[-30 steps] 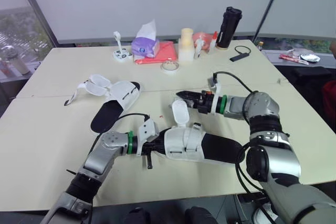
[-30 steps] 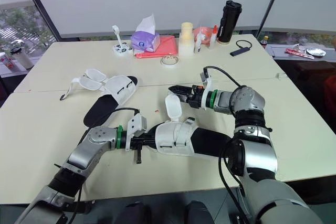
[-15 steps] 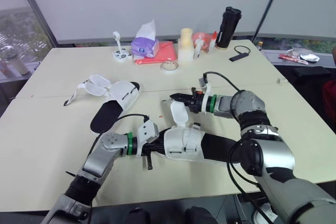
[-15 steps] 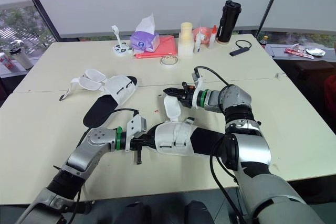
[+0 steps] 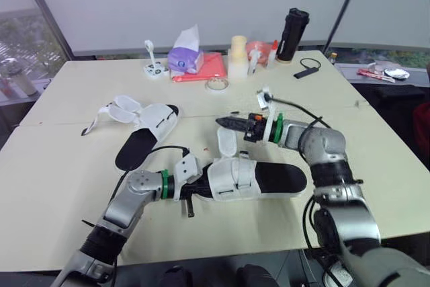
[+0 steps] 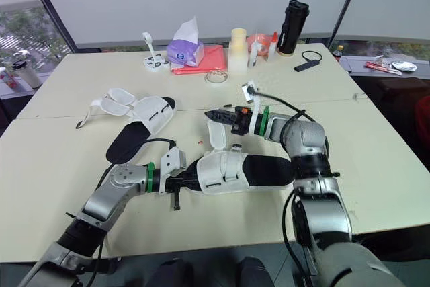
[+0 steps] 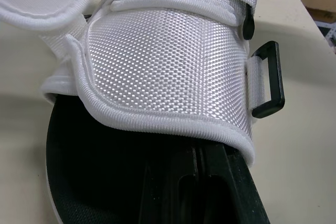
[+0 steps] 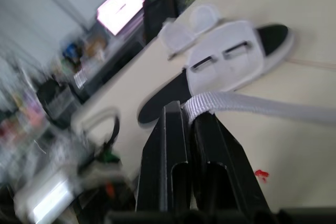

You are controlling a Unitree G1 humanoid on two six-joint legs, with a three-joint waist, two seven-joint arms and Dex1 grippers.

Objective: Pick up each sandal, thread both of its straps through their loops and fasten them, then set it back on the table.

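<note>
A sandal with a black sole and white straps lies near the table's front edge. My left gripper is shut on its toe end, and in the left wrist view the fingers reach under the white woven upper beside a black loop. One loose strap rises from the sandal. My right gripper is shut on that strap's tip, which the right wrist view shows pinched as a grey-white band. The second sandal lies unfastened to the left.
Along the table's far side stand a tissue pack on a red folder, a tape roll, a cup stack, a black bottle and a small black device. The table's front edge runs just below the near sandal.
My right gripper moved left to the loose strap and shut on its tip. The near sandal's heel swung slightly toward the far side. The left gripper kept its hold.
</note>
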